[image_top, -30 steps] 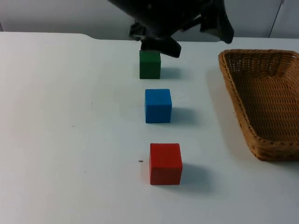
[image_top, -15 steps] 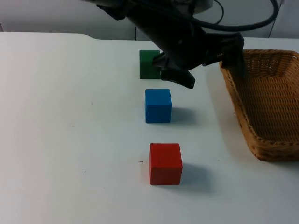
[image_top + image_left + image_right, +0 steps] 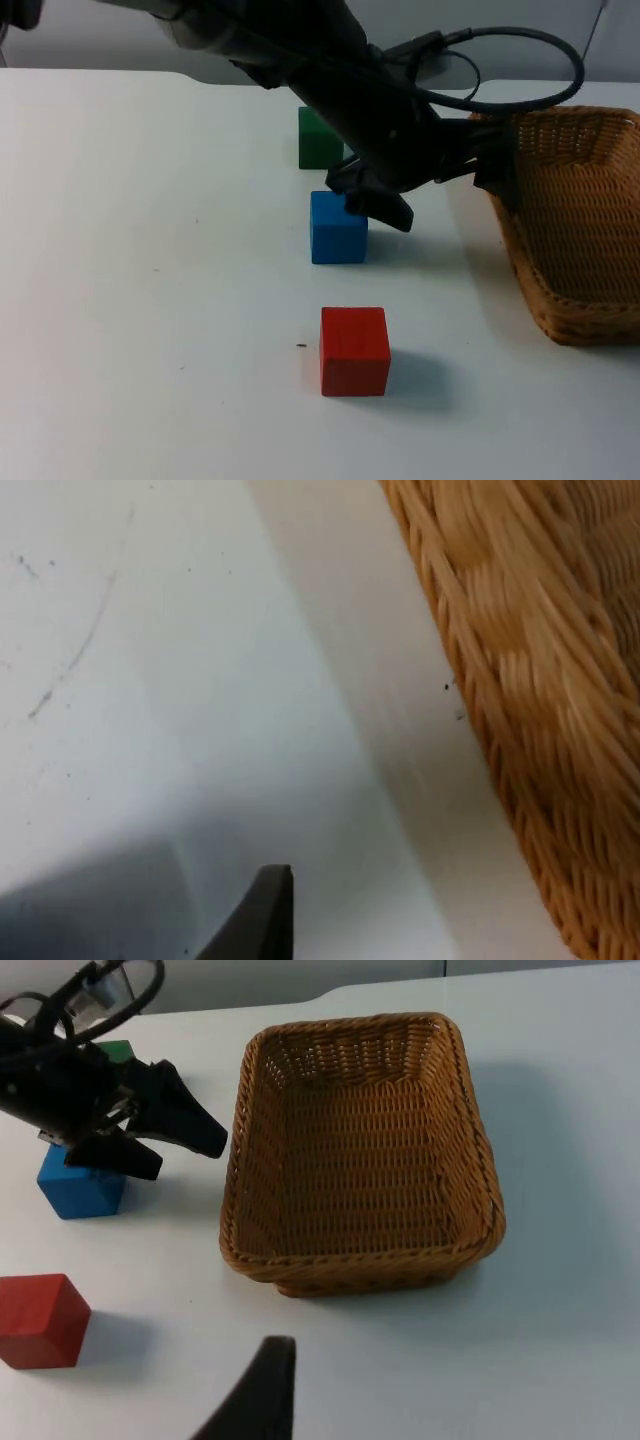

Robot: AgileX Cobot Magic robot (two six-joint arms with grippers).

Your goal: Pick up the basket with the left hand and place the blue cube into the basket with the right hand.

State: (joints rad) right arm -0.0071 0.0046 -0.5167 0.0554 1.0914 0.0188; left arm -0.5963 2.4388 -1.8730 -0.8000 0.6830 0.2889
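A brown wicker basket (image 3: 562,300) stands empty at the table's right side. The blue cube (image 3: 337,238) rests mid-table between a green and a red cube. My left gripper (image 3: 455,208) is open and hangs in the gap between the blue cube and the basket's left rim, one finger over the cube's back corner, the other at the rim. From the left wrist the basket's woven wall (image 3: 520,630) runs close beside the gripper. My right gripper (image 3: 262,1400) hovers above the table in front of the basket (image 3: 350,1260), apart from the blue cube (image 3: 82,1192) and the left gripper (image 3: 190,1158).
A green cube (image 3: 318,142) sits behind the blue one, partly covered by the left arm. A red cube (image 3: 354,350) stands in front of it, also seen from the right wrist (image 3: 38,1320). The grey partition wall closes the table's far edge.
The left arm has swung forward and rightward, from behind the green cube to the space between the blue cube and the basket's left rim. The cubes and basket stayed put.
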